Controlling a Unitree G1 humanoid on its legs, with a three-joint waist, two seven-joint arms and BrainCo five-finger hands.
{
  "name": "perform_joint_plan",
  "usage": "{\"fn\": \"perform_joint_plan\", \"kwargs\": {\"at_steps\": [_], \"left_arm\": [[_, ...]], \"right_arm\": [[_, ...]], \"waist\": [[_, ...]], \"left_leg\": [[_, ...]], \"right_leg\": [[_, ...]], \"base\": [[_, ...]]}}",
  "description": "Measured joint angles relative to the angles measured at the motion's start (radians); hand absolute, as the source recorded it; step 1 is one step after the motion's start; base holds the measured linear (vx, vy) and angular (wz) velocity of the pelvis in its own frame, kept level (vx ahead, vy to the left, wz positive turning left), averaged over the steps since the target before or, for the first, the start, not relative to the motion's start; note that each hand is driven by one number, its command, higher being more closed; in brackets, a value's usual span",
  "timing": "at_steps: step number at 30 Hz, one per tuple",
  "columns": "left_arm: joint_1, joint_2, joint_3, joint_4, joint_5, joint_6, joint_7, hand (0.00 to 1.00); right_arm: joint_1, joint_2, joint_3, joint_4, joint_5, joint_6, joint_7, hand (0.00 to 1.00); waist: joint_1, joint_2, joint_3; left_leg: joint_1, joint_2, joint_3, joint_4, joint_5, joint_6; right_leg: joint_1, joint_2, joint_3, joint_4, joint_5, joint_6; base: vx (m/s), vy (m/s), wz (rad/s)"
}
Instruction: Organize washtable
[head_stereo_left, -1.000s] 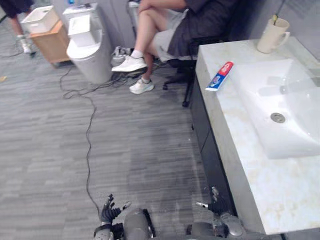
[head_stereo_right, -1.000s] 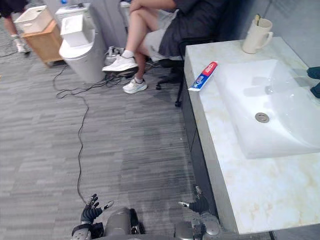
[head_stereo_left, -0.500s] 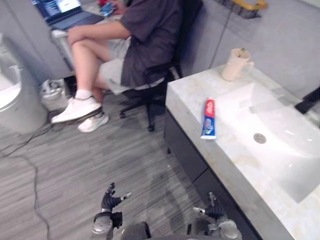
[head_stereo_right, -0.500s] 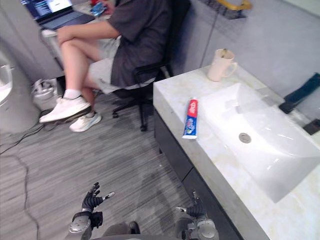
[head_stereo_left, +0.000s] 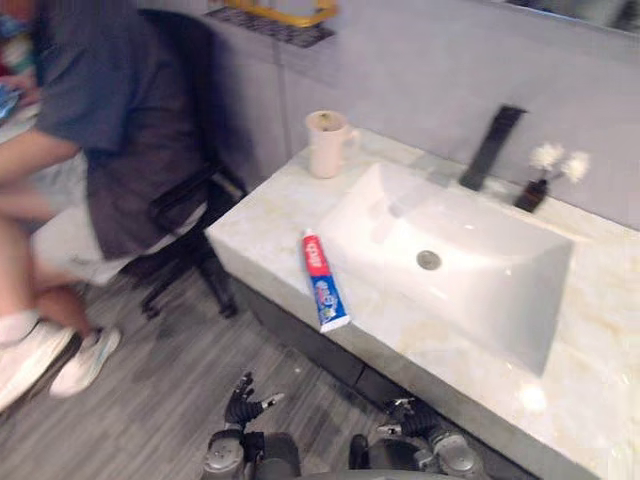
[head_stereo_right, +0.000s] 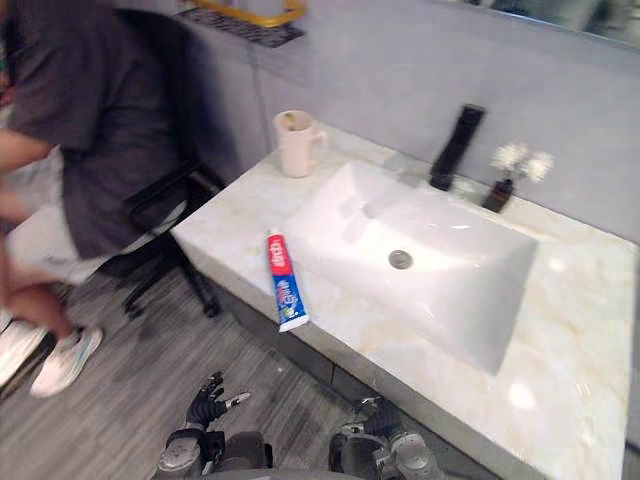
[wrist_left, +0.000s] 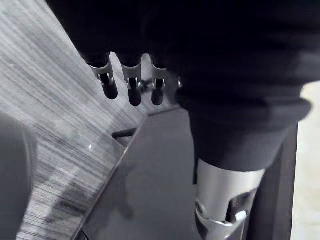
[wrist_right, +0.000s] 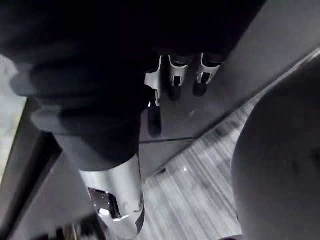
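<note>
On washtable (head_stereo_left: 250, 232), toothpaste (head_stereo_left: 322, 280) well beyond right hand (head_stereo_left: 412, 421).

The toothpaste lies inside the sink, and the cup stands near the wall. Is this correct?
No: the left eye view shows the toothpaste on the counter beside the sink, not inside it. The cup does stand near the wall.

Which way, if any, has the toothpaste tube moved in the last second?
No. The toothpaste tube lies beside the same edge of the sink as before, red end toward the mug; the camera turned, not the tube.
</note>
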Motion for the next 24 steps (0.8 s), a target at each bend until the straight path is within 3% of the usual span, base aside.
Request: {"fn": "perform_joint_plan", "kwargs": {"at_steps": [1, 4, 7, 10, 11, 17, 24], "left_arm": [[0.005, 0.004, 0.0, 0.002, -0.001, 0.0, 0.003, 0.0], [0.005, 0.046, 0.001, 0.006, -0.001, -0.002, 0.018, 0.0], [-0.006, 0.052, 0.001, 0.026, -0.001, -0.003, 0.017, 0.0], [-0.016, 0.044, 0.001, 0.041, -0.001, -0.001, 0.017, 0.0], [0.005, 0.043, 0.009, 0.116, -0.004, -0.001, 0.017, 0.0], [0.005, 0.043, 0.009, 0.116, -0.004, -0.001, 0.017, 0.0], [0.001, 0.043, 0.005, 0.136, -0.041, 0.0, 0.018, 0.0]], "right_arm": [[0.001, 0.002, -0.016, 0.006, 0.001, -0.003, -0.022, 0.0], [0.009, 0.02, -0.106, 0.057, 0.029, 0.004, -0.097, 0.0], [0.008, 0.011, -0.136, 0.072, 0.037, 0.004, -0.114, 0.0], [-0.008, -0.008, -0.141, 0.116, 0.037, 0.006, -0.114, 0.0], [-0.011, -0.052, -0.153, 0.214, 0.046, 0.023, -0.113, 0.0], [-0.012, -0.052, -0.155, 0.215, 0.058, 0.023, -0.113, 0.0], [-0.011, -0.054, -0.205, 0.255, 0.198, 0.022, -0.115, 0.0]], "waist": [[0.0, 0.014, -0.001], [-0.023, -0.033, -0.039], [-0.037, -0.034, -0.041], [-0.031, -0.022, -0.049], [-0.003, -0.008, -0.064], [-0.002, -0.01, -0.063], [-0.004, -0.02, -0.06]], "left_leg": [[0.009, 0.011, -0.001, -0.005, 0.028, -0.023], [0.073, -0.017, 0.168, -0.074, 0.015, 0.023], [0.112, -0.054, 0.235, -0.127, 0.037, 0.059], [0.142, -0.076, 0.277, -0.17, 0.049, 0.079], [0.24, -0.055, 0.327, -0.329, 0.123, 0.073], [0.245, -0.055, 0.326, -0.33, 0.124, 0.074], [0.298, -0.058, 0.279, -0.335, 0.124, 0.075]], "right_leg": [[-0.003, 0.014, 0.042, 0.015, -0.008, 0.019], [0.018, -0.026, 0.199, -0.084, 0.054, 0.096], [0.038, -0.061, 0.255, -0.15, 0.092, 0.129], [0.047, -0.087, 0.282, -0.195, 0.129, 0.149], [0.103, -0.097, 0.144, -0.338, 0.236, 0.141], [0.106, -0.096, 0.143, -0.34, 0.236, 0.141], [0.199, -0.105, 0.089, -0.398, 0.242, 0.138]], "base": [[0.1, 0.355, -1.78], [0.16, 0.337, -1.37], [0.14, 0.247, -0.68], [0.08, 0.15, -0.36], [0.03, 0.065, -0.22], [0.0, 0.0, 0.0], [0.01, -0.002, 0.21]]}}
